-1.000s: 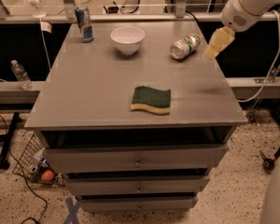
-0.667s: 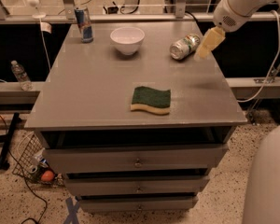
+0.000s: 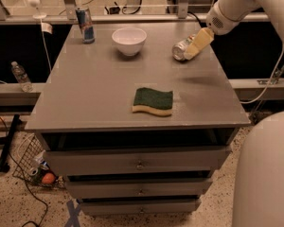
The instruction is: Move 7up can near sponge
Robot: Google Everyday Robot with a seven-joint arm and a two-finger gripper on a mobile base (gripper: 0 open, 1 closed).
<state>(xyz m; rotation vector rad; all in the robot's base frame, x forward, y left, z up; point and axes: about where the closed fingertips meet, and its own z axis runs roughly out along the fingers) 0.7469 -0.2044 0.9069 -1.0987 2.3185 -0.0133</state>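
Note:
The 7up can (image 3: 181, 49) lies on its side at the back right of the grey table (image 3: 94, 93), its shiny top facing forward-left. My gripper (image 3: 199, 43) with pale yellow fingers comes in from the upper right and is right at the can, overlapping its right side. The sponge (image 3: 153, 101), dark green over yellow foam, lies flat near the table's front edge, well in front of the can.
A white bowl (image 3: 129, 40) stands at the back middle, left of the can. A tall blue and silver can (image 3: 85, 25) stands at the back left. Drawers (image 3: 137, 162) sit under the table. A water bottle (image 3: 21, 76) is on a ledge at the left.
My gripper has moved left and down toward the 7up can and is now against it. The can, sponge and bowl have not moved.

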